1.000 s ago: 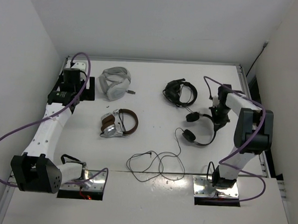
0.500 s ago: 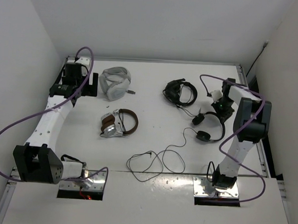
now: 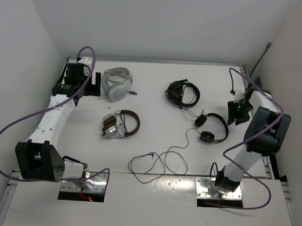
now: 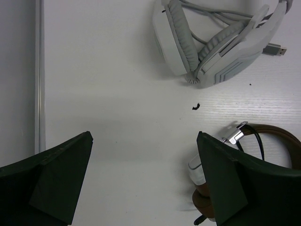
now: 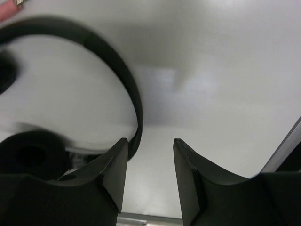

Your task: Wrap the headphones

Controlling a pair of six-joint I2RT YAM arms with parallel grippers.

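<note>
R gripper (image 5: pixel 149 142): jaws parted, nothing between them, so not holding. The headphones (image 3: pixel 207 136) lie flat on the table (image 3: pixel 151 100), right half, just left of R gripper. Wrist cam: headband (image 5: pixel 120 70) curves down beside the finger on the view's left, ear pad (image 5: pixel 30 153) further left. Contact w/ finger: can't tell. Cable (image 3: pixel 161 161) lies loose, loops twd near edge. L gripper (image 4: pixel 144 136) wide open, far-left corner, well apart.
</note>
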